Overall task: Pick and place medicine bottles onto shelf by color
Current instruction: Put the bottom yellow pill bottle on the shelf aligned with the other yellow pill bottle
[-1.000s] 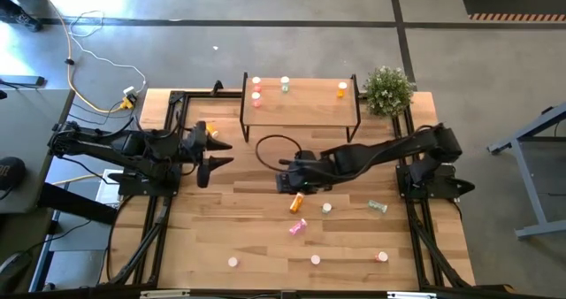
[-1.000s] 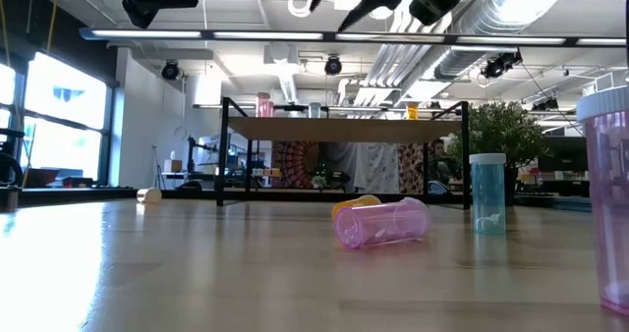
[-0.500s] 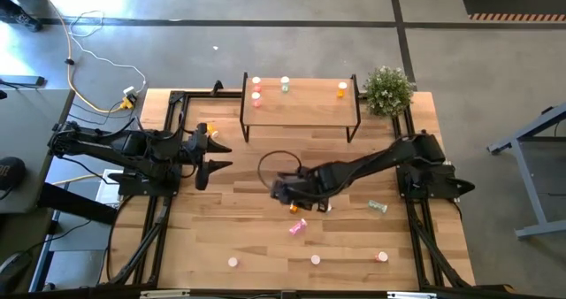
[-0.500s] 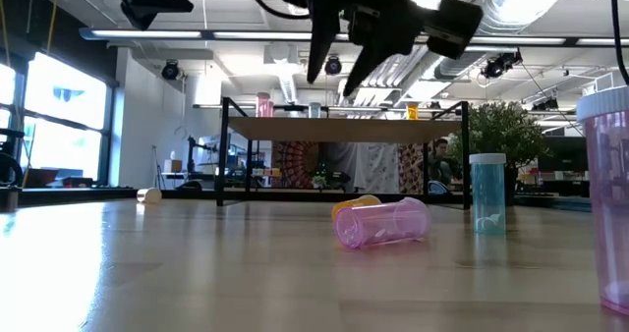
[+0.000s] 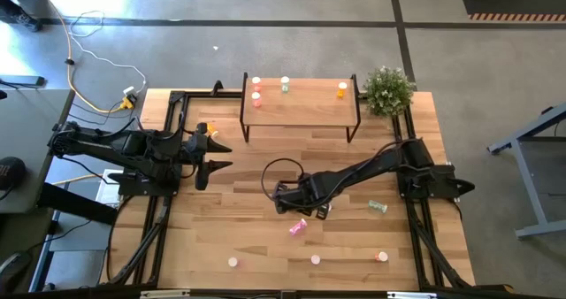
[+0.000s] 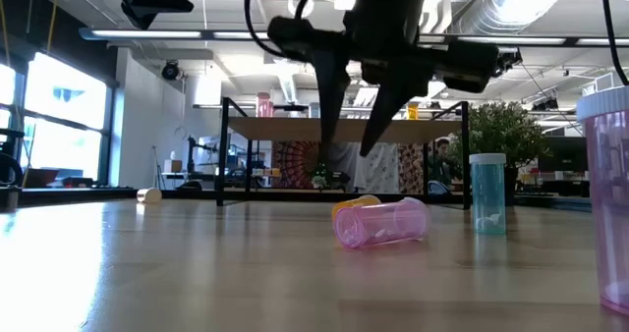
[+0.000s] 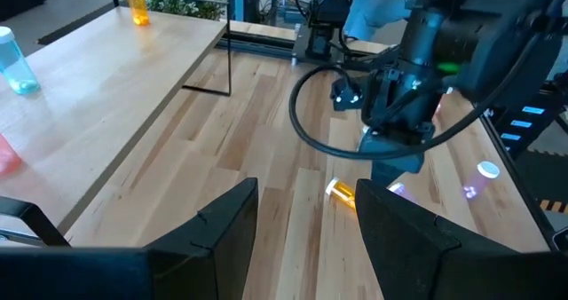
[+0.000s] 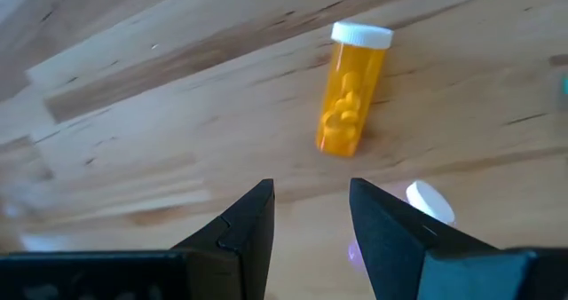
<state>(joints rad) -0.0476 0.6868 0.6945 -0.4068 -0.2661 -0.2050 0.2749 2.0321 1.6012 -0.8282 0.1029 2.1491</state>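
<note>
An orange pill bottle (image 8: pixel 349 100), pills visible inside, lies on the table (image 5: pixel 248 237) under the right gripper (image 8: pixel 311 207), whose fingers are parted and empty, largely hiding it overhead.

My right arm (image 5: pixel 371 168) reaches from its base at the table's right edge across toward the middle, stretched long and low, wrist bent so the right end effector (image 5: pixel 285 197) points down at the table. Its two dark fingers (image 8: pixel 241 225) stand parted with a clear gap between them and grip nothing; in the low view they hang above the wood without touching it. My left arm (image 5: pixel 115 146) waits at the left side, held level and well above the table, forearm pointing toward the middle. The left end effector (image 5: pixel 215 154) is also parted, its fingers (image 7: pixel 222 229) spread with nothing between them.
</note>
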